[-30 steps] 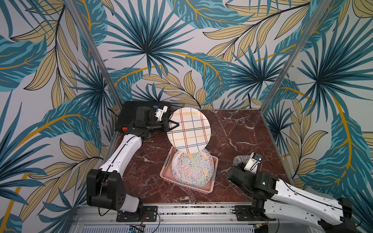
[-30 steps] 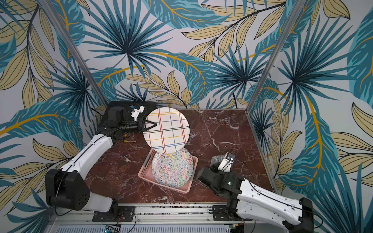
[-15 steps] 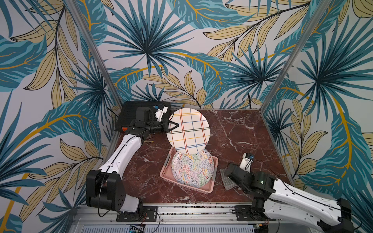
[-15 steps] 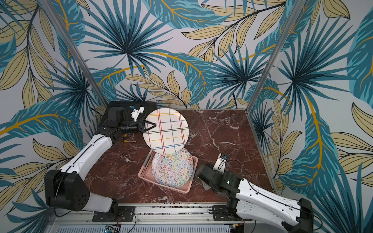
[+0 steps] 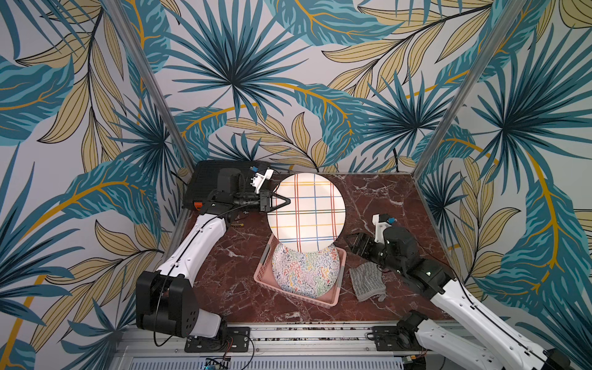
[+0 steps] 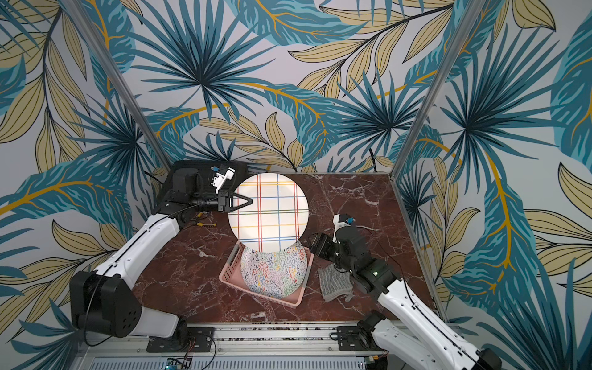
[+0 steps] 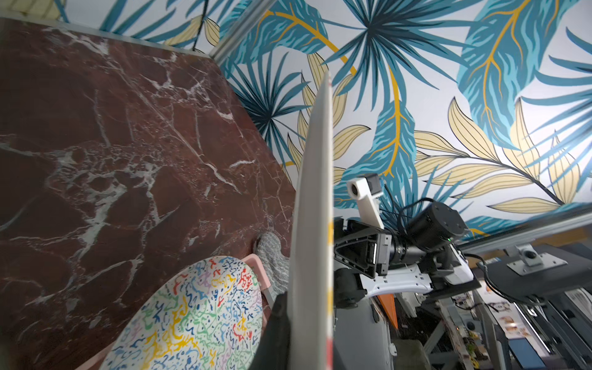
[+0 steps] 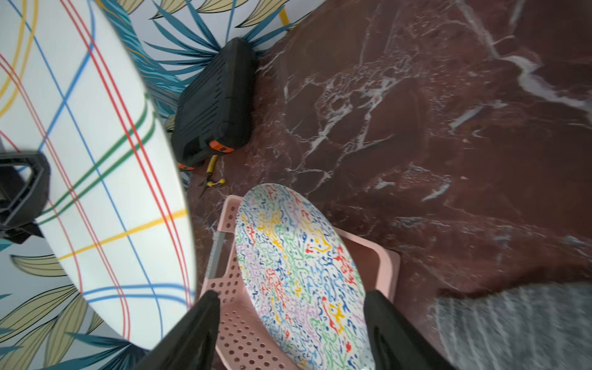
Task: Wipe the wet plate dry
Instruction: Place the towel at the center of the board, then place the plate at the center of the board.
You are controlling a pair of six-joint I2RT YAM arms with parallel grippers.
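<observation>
Grip check: my left gripper (image 5: 283, 202) clamps the rim of the checked plate (image 5: 307, 213); my right gripper (image 5: 351, 244) stands open, empty, near the grey cloth (image 5: 365, 282).

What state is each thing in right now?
Checked plate: lifted, gripped at its rim; wetness unclear.
Left claw: shut on checked plate.
Squiggly plate: leaning in basket.
Basket: on table, holding squiggly plate.
Cloth: crumpled on table, unheld.
Right claw: open, empty.

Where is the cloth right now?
In both top views the cloth lies flat on the table, on the right, just beside the pink basket and partly under the right arm.
</observation>
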